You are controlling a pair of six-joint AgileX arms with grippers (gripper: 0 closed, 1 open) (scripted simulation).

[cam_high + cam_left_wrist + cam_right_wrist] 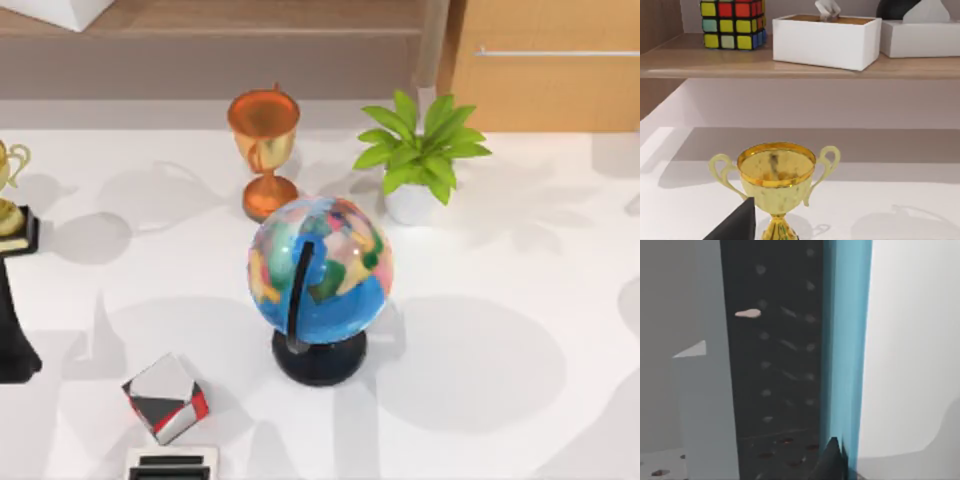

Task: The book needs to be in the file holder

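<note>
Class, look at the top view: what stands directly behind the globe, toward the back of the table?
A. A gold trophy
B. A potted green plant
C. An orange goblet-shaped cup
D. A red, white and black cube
C. The orange cup stands just behind the globe, its foot right beside the sphere; the plant is off to the right, the cube nearer the front left, the gold trophy at the left edge.

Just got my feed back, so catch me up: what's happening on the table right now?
The right gripper is close to the book, whose teal-blue band runs beside a dark perforated panel, likely the file holder; whether the book is seated inside cannot be told. The left gripper sits idle by the gold trophy at the left edge of the table. The globe stands mid-table.
</note>
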